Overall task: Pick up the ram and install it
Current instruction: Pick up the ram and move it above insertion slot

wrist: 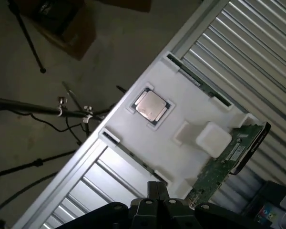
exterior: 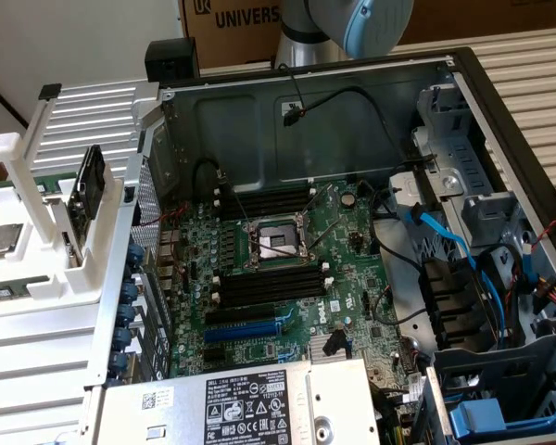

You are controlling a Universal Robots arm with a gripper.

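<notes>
In the wrist view my gripper (wrist: pixel 157 189) hangs shut and empty above a white holder (wrist: pixel 181 90) that stands on a ribbed metal table. A ram (wrist: pixel 198 80), a long thin green stick, sits on edge in a groove along one side of the holder. A second stick like it (wrist: pixel 129 152) lies along the opposite side, and its end is just off my fingertips. Between the two rests a silver processor chip (wrist: pixel 151 106). In the exterior view the holder (exterior: pixel 18 199) stands at the left of the open computer case, whose motherboard carries long black memory slots (exterior: pixel 269 283).
A green expansion card with a black bracket (wrist: pixel 226 164) stands upright in the holder (exterior: pixel 91 185). The case holds a processor socket (exterior: pixel 271 243), a blue slot (exterior: pixel 246 326), blue cables (exterior: pixel 445 236) and a power supply (exterior: pixel 250 403). My arm (exterior: pixel 347 23) rises behind the case. Tripod legs (wrist: pixel 33 112) stand on the floor.
</notes>
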